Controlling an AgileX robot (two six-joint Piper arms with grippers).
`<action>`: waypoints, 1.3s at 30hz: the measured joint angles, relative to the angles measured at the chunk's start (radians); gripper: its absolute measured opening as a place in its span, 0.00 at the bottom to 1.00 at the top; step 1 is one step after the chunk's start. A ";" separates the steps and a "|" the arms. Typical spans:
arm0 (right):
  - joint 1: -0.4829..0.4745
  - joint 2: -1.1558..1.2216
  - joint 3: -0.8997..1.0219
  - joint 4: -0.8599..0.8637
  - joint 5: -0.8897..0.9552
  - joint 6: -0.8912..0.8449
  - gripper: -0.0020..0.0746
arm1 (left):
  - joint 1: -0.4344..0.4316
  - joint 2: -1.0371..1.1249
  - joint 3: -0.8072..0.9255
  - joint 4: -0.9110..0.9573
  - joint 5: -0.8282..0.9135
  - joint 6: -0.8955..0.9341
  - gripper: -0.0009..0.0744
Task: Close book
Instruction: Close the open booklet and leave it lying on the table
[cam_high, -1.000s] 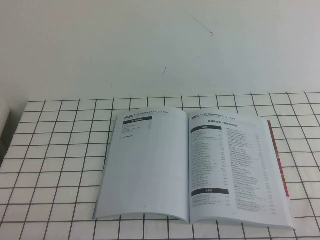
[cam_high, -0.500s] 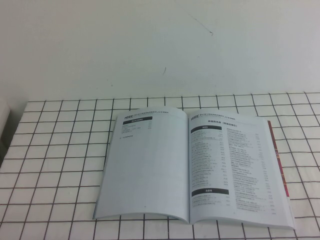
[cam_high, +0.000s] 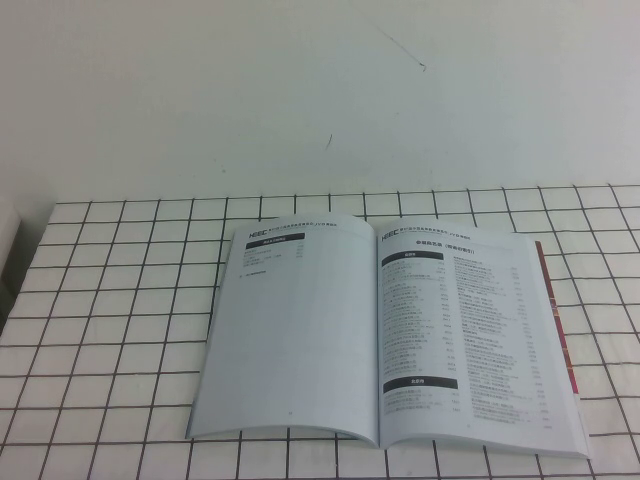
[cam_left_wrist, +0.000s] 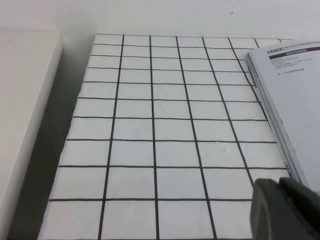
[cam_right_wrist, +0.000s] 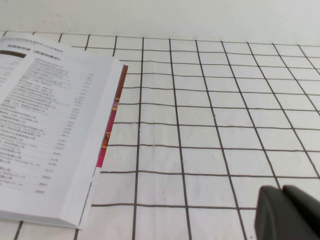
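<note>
White paper pages face upward: the book lies open and flat on the black-gridded white table, a little right of the middle and towards the robot's side, with its spine running away from the robot. The left page is mostly blank under a short heading, the right page is full of printed lists, and a red cover strip shows along the outer right edge. The left gripper shows only as a dark tip in its own wrist view, hovering off the book's left side; the left page edge runs close past it without visible contact. The right gripper, likewise a dark tip, sits off the book's right side, with several bare grid squares between it and the red edge. Neither holds anything that can be seen, and whether either is open or closed cannot be told.
</note>
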 joint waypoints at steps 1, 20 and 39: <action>0.000 0.000 0.000 0.000 0.000 0.000 0.02 | 0.000 0.000 0.000 0.003 0.000 0.000 0.01; 0.000 0.000 0.010 -0.002 -0.787 0.005 0.02 | 0.000 0.000 0.008 0.074 -0.775 0.008 0.01; 0.000 0.047 -0.297 0.043 -0.321 -0.008 0.02 | 0.000 0.049 -0.200 0.030 -0.359 0.166 0.01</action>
